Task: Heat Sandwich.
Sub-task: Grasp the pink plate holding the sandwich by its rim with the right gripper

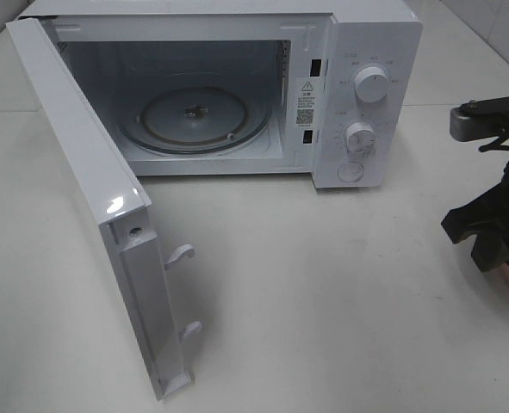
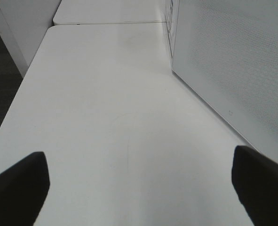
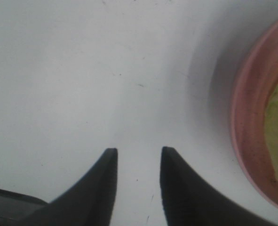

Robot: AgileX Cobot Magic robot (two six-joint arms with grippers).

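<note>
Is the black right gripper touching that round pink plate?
Apart. The right wrist view shows bare white table between the black right gripper and the round pink plate.

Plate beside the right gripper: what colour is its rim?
Pink, a dusty rose. The plate shows best in the right wrist view.

**Three views, one tabletop**

My high camera sits off the arms, above and in front of the microwave. It looks down into the open cavity and across the table, and the right arm cuts in at its right edge. My left wrist camera sits low, looking along the table past the left gripper, with a white dotted panel close alongside. My right wrist camera looks almost straight down over the right gripper, very near the table, with a plate rim at the frame's edge. All three views share the tabletop.
</note>
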